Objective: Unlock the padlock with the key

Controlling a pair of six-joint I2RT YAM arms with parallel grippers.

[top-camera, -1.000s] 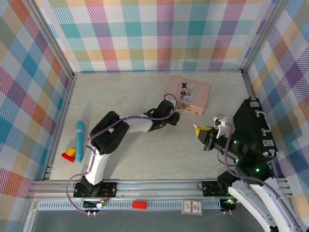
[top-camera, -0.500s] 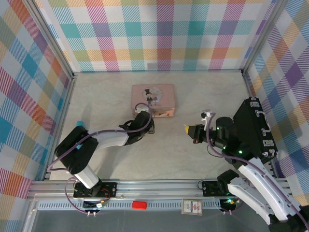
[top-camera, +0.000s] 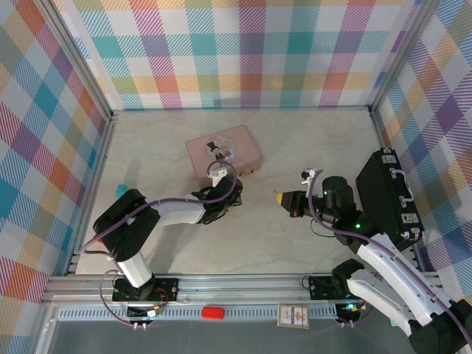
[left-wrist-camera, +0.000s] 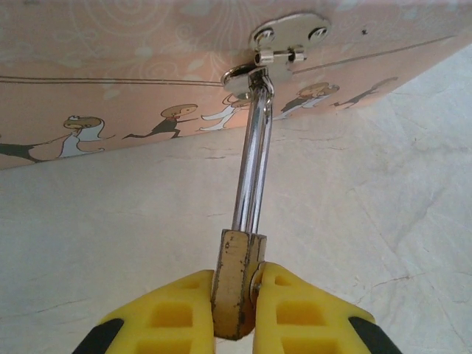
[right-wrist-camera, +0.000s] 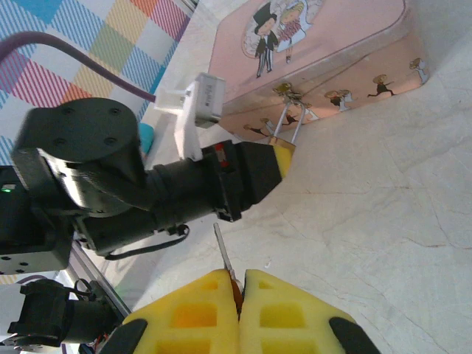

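Left wrist view: your left gripper (left-wrist-camera: 238,296) is clamped on the brass body of the padlock (left-wrist-camera: 236,258), just in front of the pink tin (left-wrist-camera: 110,59). The silver shackle (left-wrist-camera: 251,169) runs from the body up through the tin's clasp (left-wrist-camera: 284,40), so the lock hangs off the tin's front wall. The shackle looks seated in the body, so I judge it not unlocked yet.

Right wrist view: your right gripper (right-wrist-camera: 240,291) is pinched closed on the key (right-wrist-camera: 223,254). The blade sticks out past the fingertips and points toward the tin, well apart from the padlock.

Step in hand, as I read it: bringing key to lock while the left side steadies it. The next move calls for lining the blade up with the keyhole, which I can't see here; probably on the body's end away from the tin. Go slow, because a thin key could slip or bend if it lands off-axis.
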